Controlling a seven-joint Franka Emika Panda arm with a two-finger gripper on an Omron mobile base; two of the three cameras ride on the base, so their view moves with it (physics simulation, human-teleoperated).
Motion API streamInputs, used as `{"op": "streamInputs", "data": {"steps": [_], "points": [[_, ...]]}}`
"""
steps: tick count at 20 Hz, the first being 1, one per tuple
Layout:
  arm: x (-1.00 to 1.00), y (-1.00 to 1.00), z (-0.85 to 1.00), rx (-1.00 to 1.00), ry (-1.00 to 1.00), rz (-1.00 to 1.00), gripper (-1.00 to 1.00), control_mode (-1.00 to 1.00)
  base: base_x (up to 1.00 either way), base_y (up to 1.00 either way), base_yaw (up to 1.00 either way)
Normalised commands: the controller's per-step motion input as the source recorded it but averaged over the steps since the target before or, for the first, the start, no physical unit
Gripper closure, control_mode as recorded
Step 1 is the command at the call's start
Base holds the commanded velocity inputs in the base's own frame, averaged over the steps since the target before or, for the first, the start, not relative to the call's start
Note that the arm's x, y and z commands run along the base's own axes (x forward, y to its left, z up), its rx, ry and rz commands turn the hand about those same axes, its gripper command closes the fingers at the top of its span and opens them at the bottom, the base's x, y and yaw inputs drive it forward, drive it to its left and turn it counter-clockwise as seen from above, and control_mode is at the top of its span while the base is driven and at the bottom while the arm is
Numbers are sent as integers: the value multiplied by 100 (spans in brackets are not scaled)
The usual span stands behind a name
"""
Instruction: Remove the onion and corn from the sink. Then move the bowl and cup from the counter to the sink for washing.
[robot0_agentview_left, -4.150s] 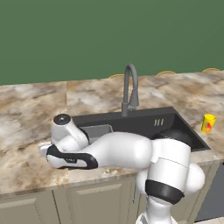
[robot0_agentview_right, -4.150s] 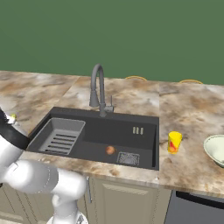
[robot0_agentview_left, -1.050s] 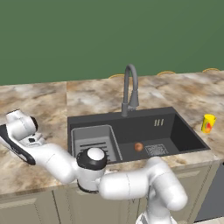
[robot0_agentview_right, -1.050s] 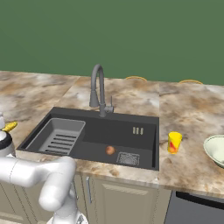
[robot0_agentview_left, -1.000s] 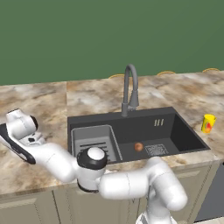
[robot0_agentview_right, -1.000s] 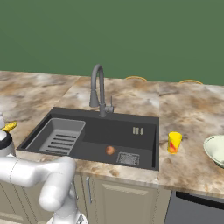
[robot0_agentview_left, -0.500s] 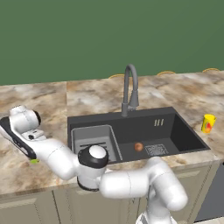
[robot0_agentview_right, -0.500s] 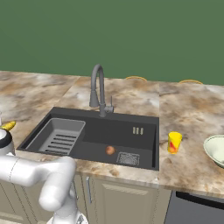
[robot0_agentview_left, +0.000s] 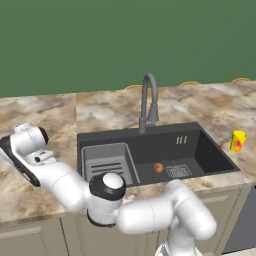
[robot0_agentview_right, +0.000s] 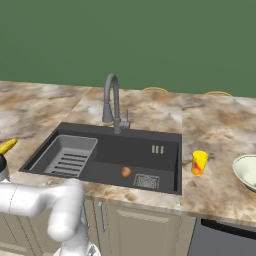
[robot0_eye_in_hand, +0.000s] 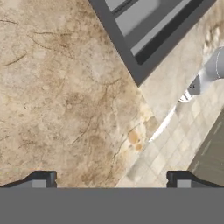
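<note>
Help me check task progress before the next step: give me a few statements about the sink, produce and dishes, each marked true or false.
1. The onion lies in the sink. True.
2. The corn is in the sink. False: it lies on the counter, left of the basin.
3. The cup stands on the counter right of the sink. True.
4. The bowl is in the sink. False: it sits on the counter, right of the cup.
5. The gripper holds the onion. False: it is open and empty.
</note>
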Motion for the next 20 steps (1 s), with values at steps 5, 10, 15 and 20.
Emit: {"op": "streamInputs", "data": {"steps": [5,10,15,20], "points": [[-17,-28,30,-8,-18,-3,-100,-100,0,0,0],[-20,-31,39,-2,-22,0,-100,-100,0,0,0],[-26,-42,32,0,-21,0,-100,-100,0,0,0],[-20,-45,26,0,-15,7,-100,-100,0,0,0]]}}
